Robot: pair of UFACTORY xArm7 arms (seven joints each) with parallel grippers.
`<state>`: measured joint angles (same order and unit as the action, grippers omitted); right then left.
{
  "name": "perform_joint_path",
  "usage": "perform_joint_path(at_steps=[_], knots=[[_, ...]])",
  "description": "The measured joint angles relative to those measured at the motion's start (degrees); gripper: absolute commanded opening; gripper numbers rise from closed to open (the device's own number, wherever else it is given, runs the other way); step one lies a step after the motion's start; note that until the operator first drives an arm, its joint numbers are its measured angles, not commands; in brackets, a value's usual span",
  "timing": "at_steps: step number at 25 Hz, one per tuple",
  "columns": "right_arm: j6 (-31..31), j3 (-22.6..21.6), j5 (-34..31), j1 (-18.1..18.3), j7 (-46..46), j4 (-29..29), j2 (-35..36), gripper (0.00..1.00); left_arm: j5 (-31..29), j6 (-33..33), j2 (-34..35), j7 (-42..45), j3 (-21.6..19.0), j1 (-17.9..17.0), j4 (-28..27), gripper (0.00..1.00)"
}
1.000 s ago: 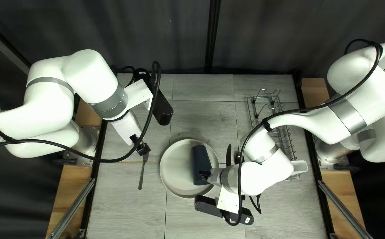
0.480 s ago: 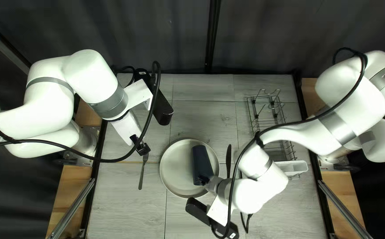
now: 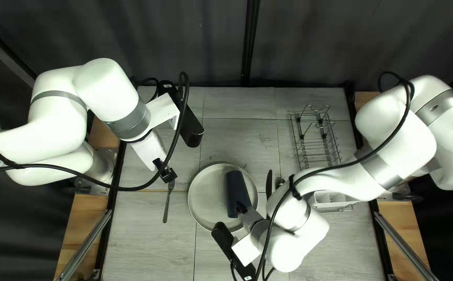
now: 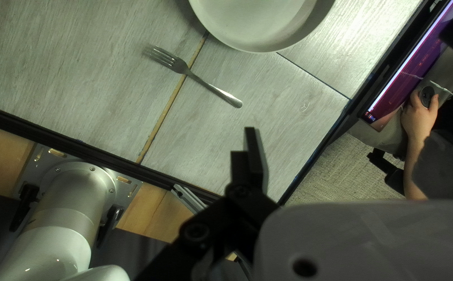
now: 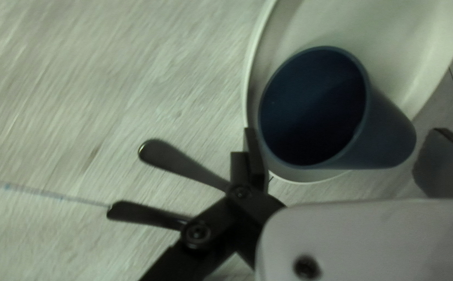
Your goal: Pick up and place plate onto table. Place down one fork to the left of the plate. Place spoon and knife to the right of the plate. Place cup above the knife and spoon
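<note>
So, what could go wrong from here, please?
The cup lies sideways on the plate, between the right gripper's open fingers, so uneven closing might roll it. A finger close to the plate's rim could push the plate. The cutlery handles beside the gripper may get knocked.

a hand could pass over the tabletop (image 3: 239,138) between the plate (image 3: 205,195) and the dark curtain (image 3: 200,41), though the left arm (image 3: 127,112) leans in near the fork (image 3: 166,205), the cup (image 3: 237,192) lies on the plate, and the right arm (image 3: 335,184) crosses before the wire rack (image 3: 317,148).
</note>
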<state>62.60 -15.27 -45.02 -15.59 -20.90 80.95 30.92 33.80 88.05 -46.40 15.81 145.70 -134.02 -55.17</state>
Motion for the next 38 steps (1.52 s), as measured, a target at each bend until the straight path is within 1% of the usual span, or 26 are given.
perform_joint_path(at_steps=[2,7,15,16,17,18,23,28,33,38], knots=[[1.18,0.77,-0.67,-0.54,-1.12,1.20,1.26,1.00,0.00,0.00,0.00,0.00,0.00,0.00,0.00,1.00],[2.58,2.34,-1.51,-0.65,-4.04,1.31,1.94,1.00,0.00,0.00,0.00,0.00,0.00,0.00,0.00,1.00],[6.17,4.36,-1.14,-1.23,-8.31,5.25,5.55,1.00,0.00,0.00,0.00,0.00,0.00,0.00,0.00,1.00],[6.39,4.56,-1.03,-1.19,-8.75,5.44,5.82,0.93,0.00,0.00,0.00,0.00,0.00,0.00,0.00,1.00],[6.59,4.70,-0.90,-1.12,-9.12,5.43,5.88,0.05,0.00,0.00,0.00,0.00,0.00,0.00,0.00,1.00],[6.76,4.80,-0.78,-1.07,-9.38,5.36,5.86,0.00,0.00,0.00,0.00,0.00,0.00,0.00,0.00,1.00],[8.20,5.03,-0.37,-1.26,-10.98,4.19,4.26,0.00,0.00,0.00,0.00,0.00,0.00,0.00,0.00,1.00],[10.21,5.17,-0.57,-1.83,-12.31,2.30,0.71,0.00,0.00,0.00,0.00,0.00,0.00,0.00,0.00,1.00],[12.86,4.98,-0.26,-2.29,-12.82,-0.81,-4.59,0.00,0.00,0.00,0.00,0.00,0.00,0.00,0.00,1.00],[14.11,4.67,1.43,-1.79,-12.15,-5.86,-11.53,0.00,0.00,0.00,0.00,0.00,0.00,0.00,0.00,1.00]])
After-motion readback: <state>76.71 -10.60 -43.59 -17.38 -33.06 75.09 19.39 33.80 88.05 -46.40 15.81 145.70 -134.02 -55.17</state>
